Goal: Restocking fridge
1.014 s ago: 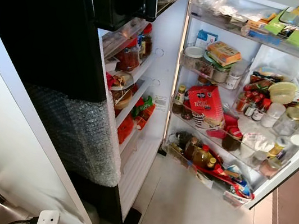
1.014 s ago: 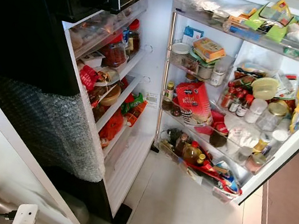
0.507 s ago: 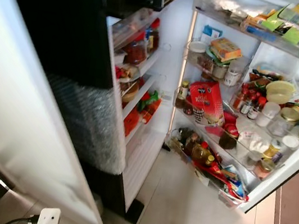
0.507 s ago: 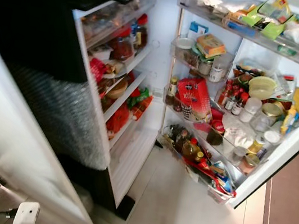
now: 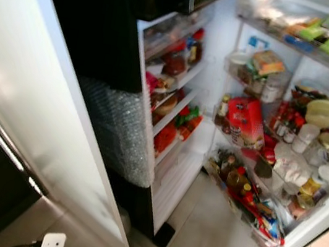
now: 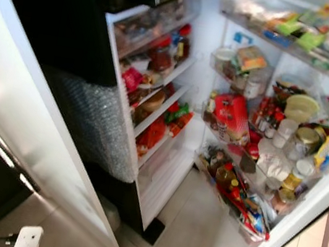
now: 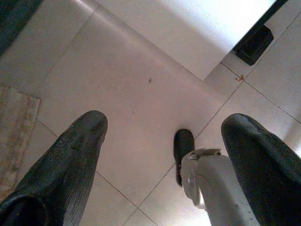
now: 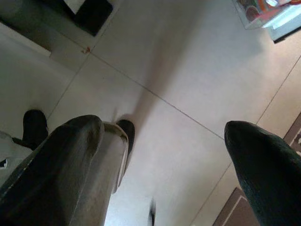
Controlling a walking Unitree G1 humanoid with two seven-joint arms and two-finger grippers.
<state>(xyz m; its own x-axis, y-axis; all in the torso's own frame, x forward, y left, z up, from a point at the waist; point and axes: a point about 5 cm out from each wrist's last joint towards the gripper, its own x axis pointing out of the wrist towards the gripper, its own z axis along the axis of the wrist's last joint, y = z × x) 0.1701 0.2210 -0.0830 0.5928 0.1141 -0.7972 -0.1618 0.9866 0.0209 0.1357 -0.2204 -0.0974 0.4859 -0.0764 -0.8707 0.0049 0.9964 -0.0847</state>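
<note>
The fridge stands wide open ahead, its white side panel looming at the robot's left and pale floor tiles below. The open door swings out on the right with 4 or so crowded racks; inside, the cabinet shelves on the left hold jars and red packets, with a sheet of bubble wrap hanging in front of the dark lower part. On the door racks sit a red snack bag, a pale green bowl, small red-capped bottles and a clutter of bottles in the bottom rack.

The left gripper and right gripper both hang over the floor, fingers spread apart and carrying nothing.

I judge this as an approach or survey step: no item to be stocked is in either gripper, and none can be picked out nearby. The next move likely calls for fetching an item and finding a free gap, which looks scarce on these packed racks.
</note>
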